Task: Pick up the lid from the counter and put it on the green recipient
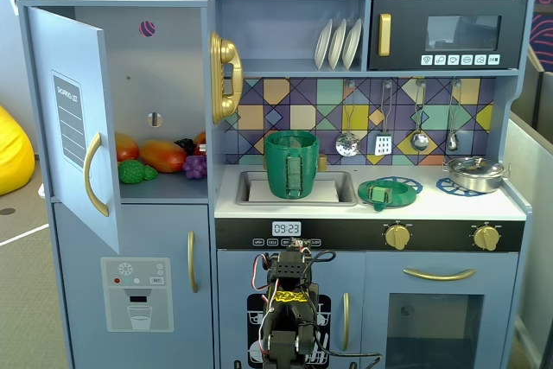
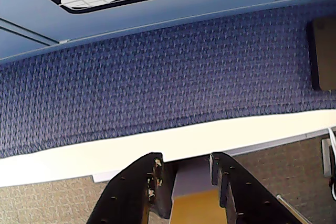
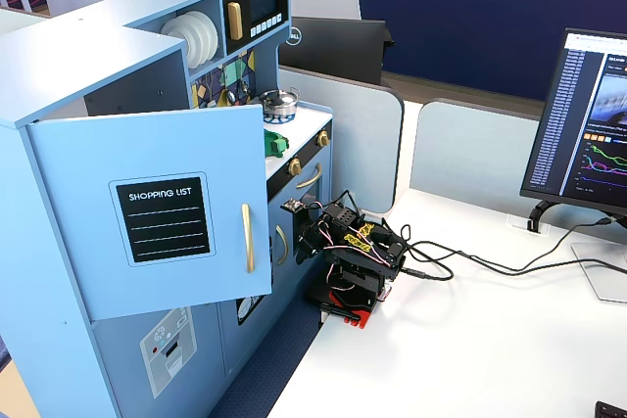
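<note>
The lid [image 1: 381, 193], a flat green disc, lies on the left blue burner ring of the toy kitchen's counter; it also shows in a fixed view [image 3: 275, 143] from the side. The green recipient [image 1: 291, 164], a tall dark-green pot with a lighter strap handle, stands in the sink to the lid's left. It is hidden behind the open door in the side view. My arm [image 1: 289, 313] sits folded low in front of the kitchen, far below both. My gripper [image 2: 185, 163] points down at the table edge and carpet, jaws apart and empty.
A silver pot [image 1: 474, 174] stands on the right burner. The fridge door [image 1: 76, 118] hangs open at the left, with toy food [image 1: 161, 156] on the shelf. The arm's base stands on a white table [image 3: 470, 340], with cables and a monitor [image 3: 593, 134].
</note>
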Controlling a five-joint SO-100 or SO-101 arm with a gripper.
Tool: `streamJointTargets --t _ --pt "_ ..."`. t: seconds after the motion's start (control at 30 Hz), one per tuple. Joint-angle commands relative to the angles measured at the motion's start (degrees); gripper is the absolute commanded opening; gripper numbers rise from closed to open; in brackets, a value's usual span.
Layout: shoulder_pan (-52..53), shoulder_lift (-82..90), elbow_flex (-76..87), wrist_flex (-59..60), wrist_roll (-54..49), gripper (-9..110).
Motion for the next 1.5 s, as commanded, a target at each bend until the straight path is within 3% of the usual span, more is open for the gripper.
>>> streamJointTargets --t 0.0,0.47,0.7,0.83,0.97,1.03,1.13,1.47 --pt "1.93 -0.35 1.05 9.76 0.18 0" --pt "3.43 -0.44 0.62 7.29 -1.32 0" --pt "14.94 -16.87 -20.21 -16.08 -8.70 2" --pt "25.22 -25.14 -28.92 -39.90 -4.39 21" --pt "31.55 -28.39 -23.64 -73.92 -4.04 41" --pt "33.22 -30.76 -21.62 -84.55 -5.19 45" --pt "33.84 -31.90 -20.74 -89.74 -5.27 47" --pt "32.96 -34.10 -22.41 -89.91 -6.94 45"
